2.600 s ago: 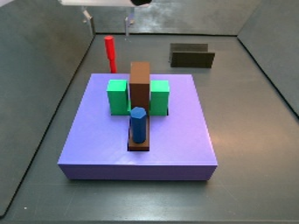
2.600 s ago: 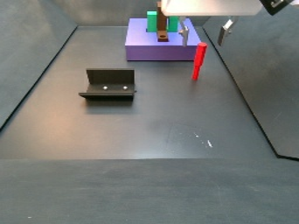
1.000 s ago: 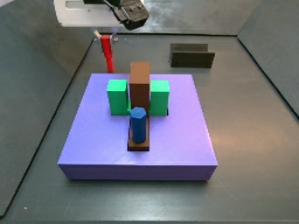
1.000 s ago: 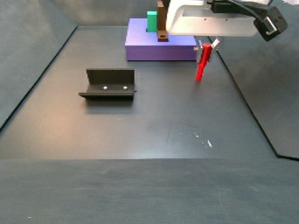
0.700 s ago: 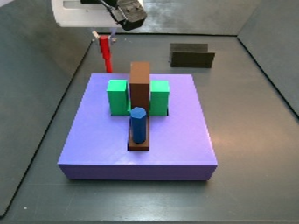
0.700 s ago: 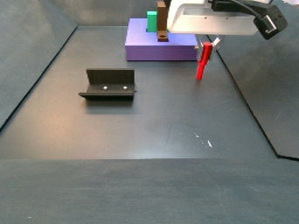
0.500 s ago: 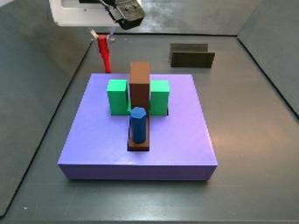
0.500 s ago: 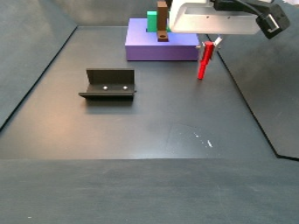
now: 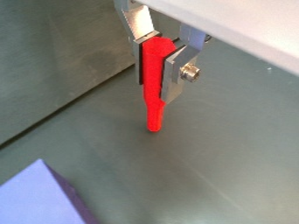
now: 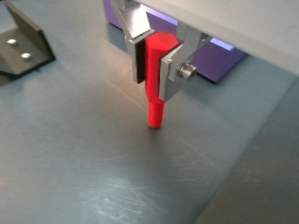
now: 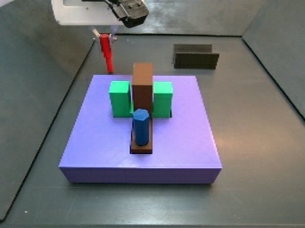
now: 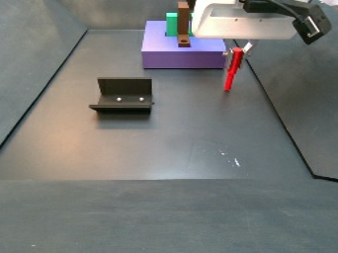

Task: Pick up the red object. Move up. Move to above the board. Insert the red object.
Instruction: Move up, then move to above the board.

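The red object (image 11: pixel 107 53) is a thin upright red peg held off the floor, beyond the far left corner of the lavender board (image 11: pixel 143 134). My gripper (image 11: pixel 103 35) is shut on its top; the silver fingers clamp it in both wrist views (image 9: pixel 156 59) (image 10: pixel 155 54), with the peg's (image 9: pixel 152 96) (image 10: pixel 153 96) narrow lower end hanging free below. In a side view the peg (image 12: pixel 232 69) hangs from the gripper (image 12: pixel 239 46) just right of the board (image 12: pixel 181 51). On the board stand a brown block (image 11: pixel 143 87), green blocks (image 11: pixel 120 99) and a blue peg (image 11: pixel 141 126).
The dark fixture (image 12: pixel 123 95) stands on the grey floor, seen also in a side view (image 11: pixel 195 57) and in a wrist view (image 10: pixel 21 51). Grey walls enclose the floor on all sides.
My gripper came down, closed on the red peg and has lifted it slightly off the floor; over the last second it rose a little more.
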